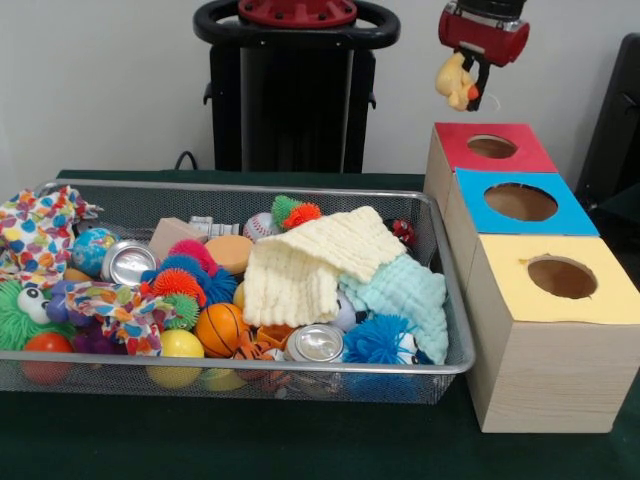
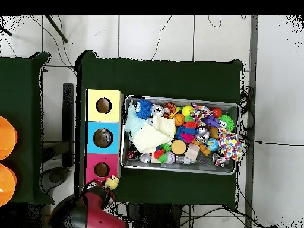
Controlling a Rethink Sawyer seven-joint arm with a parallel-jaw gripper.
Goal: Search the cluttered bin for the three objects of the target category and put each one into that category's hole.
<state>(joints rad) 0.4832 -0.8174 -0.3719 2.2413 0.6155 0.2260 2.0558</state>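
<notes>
My red gripper (image 1: 470, 88) hangs high at the upper right, above and slightly behind the red box's hole (image 1: 491, 146), and is shut on a yellow plush toy (image 1: 456, 80). From overhead the toy (image 2: 111, 182) sits just beside the red box (image 2: 101, 170), off its hole. The wire bin (image 1: 452, 300) holds a jumble: balls, spiky balls, cans, cloths. The blue-topped box (image 1: 520, 202) and yellow-topped box (image 1: 562, 277) stand in a row with the red one, right of the bin.
A pale yellow cloth (image 1: 310, 262) and a mint cloth (image 1: 410, 295) cover part of the bin's right half. A patterned cloth (image 1: 35, 232) drapes over its left rim. The overhead view shows orange objects (image 2: 7, 160) on a neighbouring table.
</notes>
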